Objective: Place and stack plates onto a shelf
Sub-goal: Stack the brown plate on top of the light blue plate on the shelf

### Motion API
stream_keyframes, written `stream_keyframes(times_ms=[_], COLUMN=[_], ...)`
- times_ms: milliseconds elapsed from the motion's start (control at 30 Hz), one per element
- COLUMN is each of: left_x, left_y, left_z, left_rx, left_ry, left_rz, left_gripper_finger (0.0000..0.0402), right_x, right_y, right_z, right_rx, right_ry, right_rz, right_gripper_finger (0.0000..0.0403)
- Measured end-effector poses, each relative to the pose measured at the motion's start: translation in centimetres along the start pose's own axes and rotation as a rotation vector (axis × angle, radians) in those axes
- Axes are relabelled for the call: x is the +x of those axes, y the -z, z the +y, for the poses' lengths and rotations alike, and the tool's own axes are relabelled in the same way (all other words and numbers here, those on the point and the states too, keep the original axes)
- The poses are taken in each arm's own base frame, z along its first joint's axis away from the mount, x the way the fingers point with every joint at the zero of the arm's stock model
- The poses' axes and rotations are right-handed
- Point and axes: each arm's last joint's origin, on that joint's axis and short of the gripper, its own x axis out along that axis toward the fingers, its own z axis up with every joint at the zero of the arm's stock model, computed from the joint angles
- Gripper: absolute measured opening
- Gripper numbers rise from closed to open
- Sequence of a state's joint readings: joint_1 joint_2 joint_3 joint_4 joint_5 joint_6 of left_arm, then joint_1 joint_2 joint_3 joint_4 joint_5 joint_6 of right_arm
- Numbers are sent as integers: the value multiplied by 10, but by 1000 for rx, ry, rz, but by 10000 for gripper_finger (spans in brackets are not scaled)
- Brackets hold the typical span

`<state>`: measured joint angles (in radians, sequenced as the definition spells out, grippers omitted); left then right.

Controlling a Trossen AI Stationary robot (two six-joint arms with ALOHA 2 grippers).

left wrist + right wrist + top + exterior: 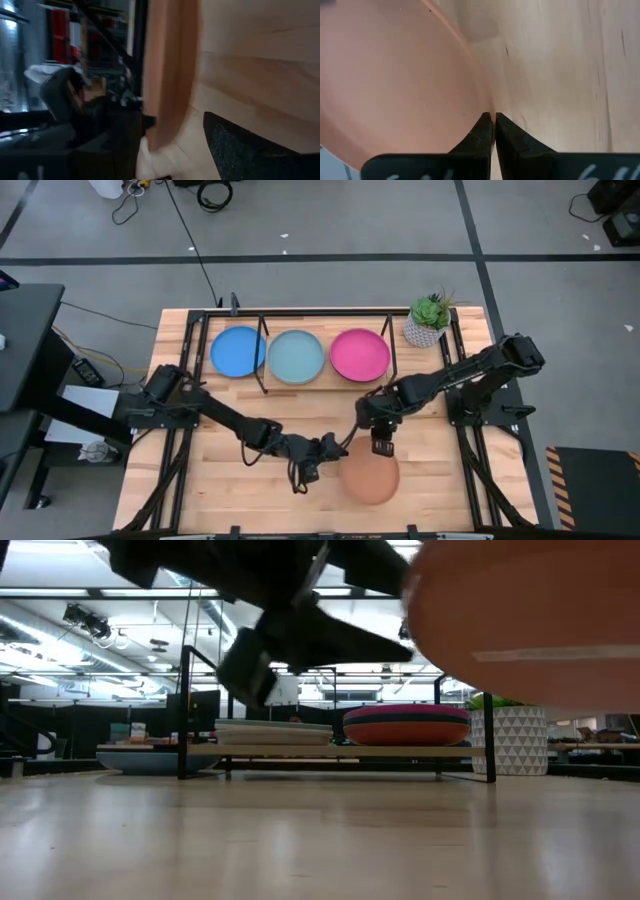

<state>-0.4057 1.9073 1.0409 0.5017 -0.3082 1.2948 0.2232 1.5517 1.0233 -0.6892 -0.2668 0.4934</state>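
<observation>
- Terracotta plate (370, 478) at the near edge of the worktop (200, 490), lifted: the low view shows it clear of the wood.
- Right gripper (382, 446) on the plate's far rim; its fingers (482, 131) are pinched nearly together on the thin rim.
- Left gripper (335, 448) at the plate's left rim; one dark finger (240, 145) shows beside the edge, with the rim apparently between the fingers.
- Judged: stiff, light, shallow; the matte surface should not slip much. The rim is the only hold, and a two-sided grip keeps it level. A knock would likely chip it.
- Shelf (300, 392), a pale wood board on thin black legs, stands beyond.
- Left of it, on the worktop: blue plate (237, 352). On it: light teal plate (296, 356), magenta plate (359, 353); the low view shows stacks beneath.
- Potted plant (428, 320) in the far right corner.
</observation>
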Motion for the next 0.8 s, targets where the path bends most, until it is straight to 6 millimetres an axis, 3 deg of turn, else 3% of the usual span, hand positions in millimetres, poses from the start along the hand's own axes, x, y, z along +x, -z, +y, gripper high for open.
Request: stream_keyframes(times_ms=[200, 467, 633, 800], left_x=[5, 2, -1, -1], left_y=[6, -3, -8, -6], left_z=[0, -2, -4, -7], left_rx=[-13, -48, -73, -74], left_ry=[-14, -10, 4, 25], left_rz=[-10, -33, -24, 0], left_gripper_finger=[207, 112, 57, 49], right_x=[-3, -7, -8, -16], right_y=[-10, -19, -21, -20], right_z=[-6, -16, -17, -16], right_rx=[16, 44, 15, -4], right_ry=[-21, -17, -1, 4], right_rz=[-69, -117, -148, -157], right_gripper_finger=[21, 23, 44, 75])
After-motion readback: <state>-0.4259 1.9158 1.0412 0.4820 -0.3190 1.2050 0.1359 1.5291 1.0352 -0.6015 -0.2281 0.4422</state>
